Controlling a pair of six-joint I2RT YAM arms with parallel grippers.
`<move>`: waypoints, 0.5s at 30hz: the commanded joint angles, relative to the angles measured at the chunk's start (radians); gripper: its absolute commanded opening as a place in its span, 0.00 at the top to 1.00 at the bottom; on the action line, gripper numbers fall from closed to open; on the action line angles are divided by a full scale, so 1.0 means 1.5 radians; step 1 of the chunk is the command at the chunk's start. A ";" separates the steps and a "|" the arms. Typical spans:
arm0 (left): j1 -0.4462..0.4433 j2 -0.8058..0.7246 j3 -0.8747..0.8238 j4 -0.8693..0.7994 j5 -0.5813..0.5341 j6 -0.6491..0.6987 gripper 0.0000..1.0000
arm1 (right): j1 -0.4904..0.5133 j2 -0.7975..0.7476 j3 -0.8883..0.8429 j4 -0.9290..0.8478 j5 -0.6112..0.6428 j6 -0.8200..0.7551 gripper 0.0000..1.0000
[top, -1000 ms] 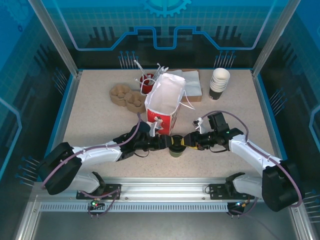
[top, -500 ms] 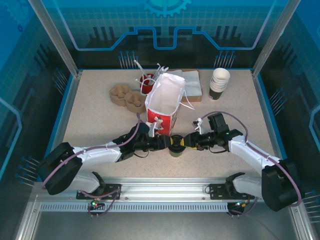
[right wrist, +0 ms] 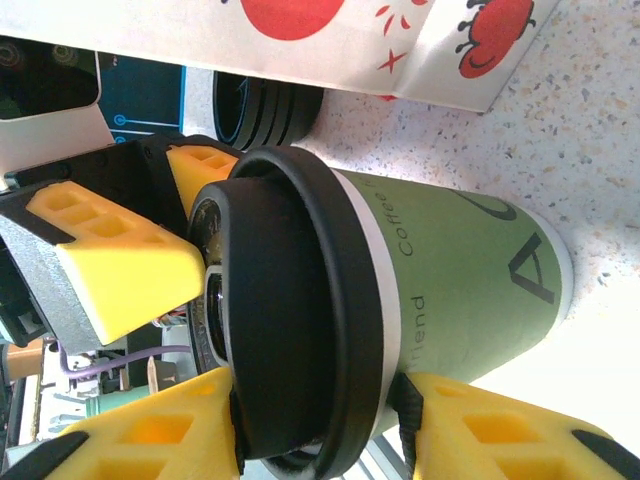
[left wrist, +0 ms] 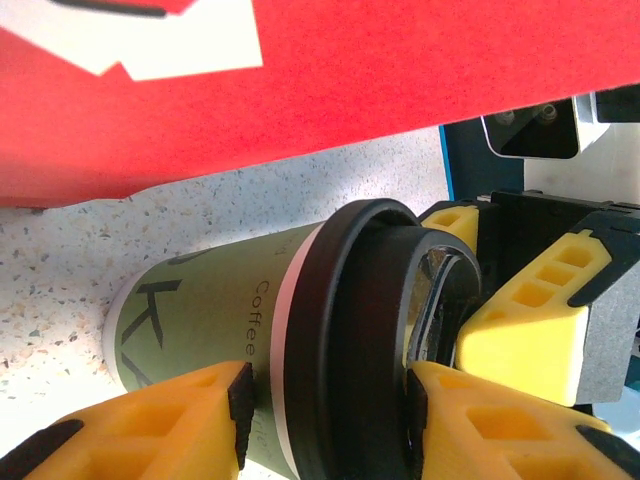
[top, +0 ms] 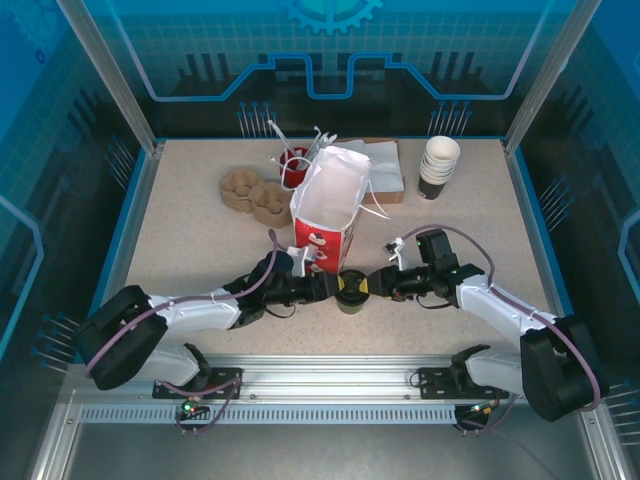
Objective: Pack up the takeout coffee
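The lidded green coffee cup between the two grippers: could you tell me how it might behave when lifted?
The green coffee cup looks like thin paper, so a hard squeeze would probably dent it. Its black lid seems only pressed on and might pop off if gripped there. Upright and taller than wide, it could tip if pushed high.

The cup (left wrist: 200,330) has the word "Coffee" in small dark letters on its green side, just past the left hand (left wrist: 320,425). Beside it is part of a big dark letter, maybe a K. Just past the right hand (right wrist: 320,430), the same cup reads "Coffe", then "lend" beside it, and a big "A" nearer the cup's bottom.
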State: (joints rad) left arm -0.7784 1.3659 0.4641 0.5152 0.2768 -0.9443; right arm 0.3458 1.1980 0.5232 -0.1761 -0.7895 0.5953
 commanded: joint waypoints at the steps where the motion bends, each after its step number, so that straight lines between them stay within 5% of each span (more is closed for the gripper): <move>1: -0.002 0.018 -0.033 -0.102 -0.012 -0.006 0.55 | 0.012 0.027 -0.036 -0.059 0.054 -0.008 0.57; 15: -0.012 -0.081 0.022 -0.169 -0.016 0.001 0.53 | 0.017 0.004 0.012 -0.073 0.029 0.017 0.57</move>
State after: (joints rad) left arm -0.7910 1.2804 0.4767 0.3775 0.2687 -0.9436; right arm 0.3546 1.1877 0.5396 -0.1982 -0.7864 0.6090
